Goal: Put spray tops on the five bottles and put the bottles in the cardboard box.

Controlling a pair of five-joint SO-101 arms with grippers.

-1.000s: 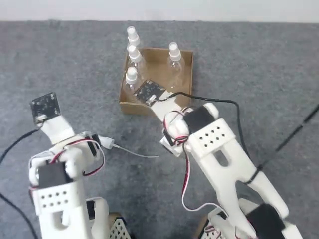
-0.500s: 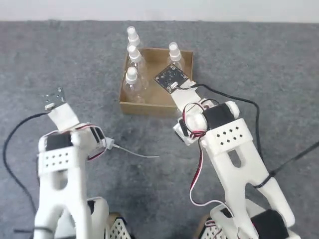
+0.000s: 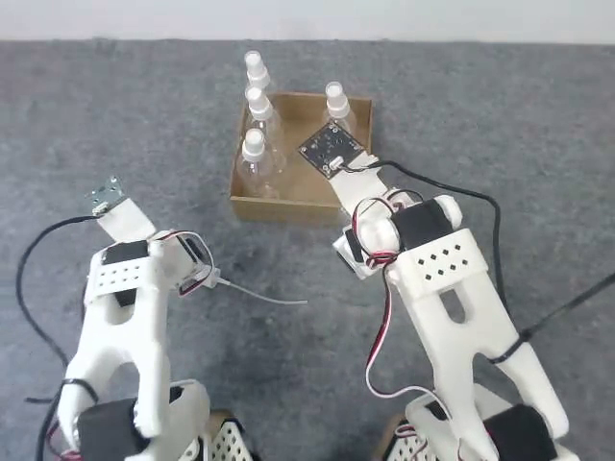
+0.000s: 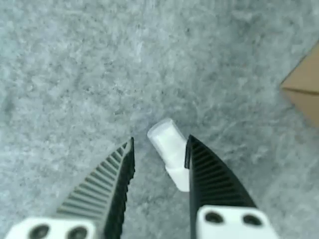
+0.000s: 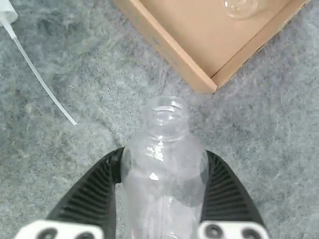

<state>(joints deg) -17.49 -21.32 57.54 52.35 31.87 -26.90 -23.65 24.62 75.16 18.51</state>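
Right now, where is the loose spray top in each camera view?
High view: spray top on the carpet in front of the cardboard box, by the left arm.
Left wrist view: spray top between the fingers of the open left gripper.
Right wrist view: spray top on the carpet beyond the held bottle.
Shared landmark: the cardboard box.

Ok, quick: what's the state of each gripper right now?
Left gripper: open, straddling the spray top.
Right gripper: shut on the bottle, no top fitted.
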